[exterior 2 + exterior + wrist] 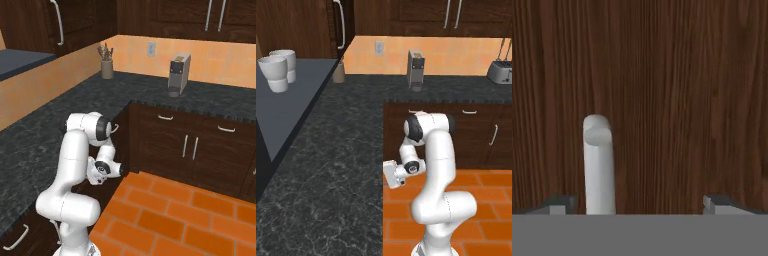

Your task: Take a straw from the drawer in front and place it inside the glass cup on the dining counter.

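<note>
The hand (634, 204) is wide open, right up at the drawer (687, 90), its silver handle (599, 165) between the fingers. Drawer not opened yet; straw work all left.

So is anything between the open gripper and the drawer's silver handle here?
Nothing visible. In the hand view the silver bar handle stands against the dark brown wood drawer front, between the two fingertips of the open gripper, nearer one fingertip. The drawer looks closed, so the straw inside remains hidden behind its front.
</note>
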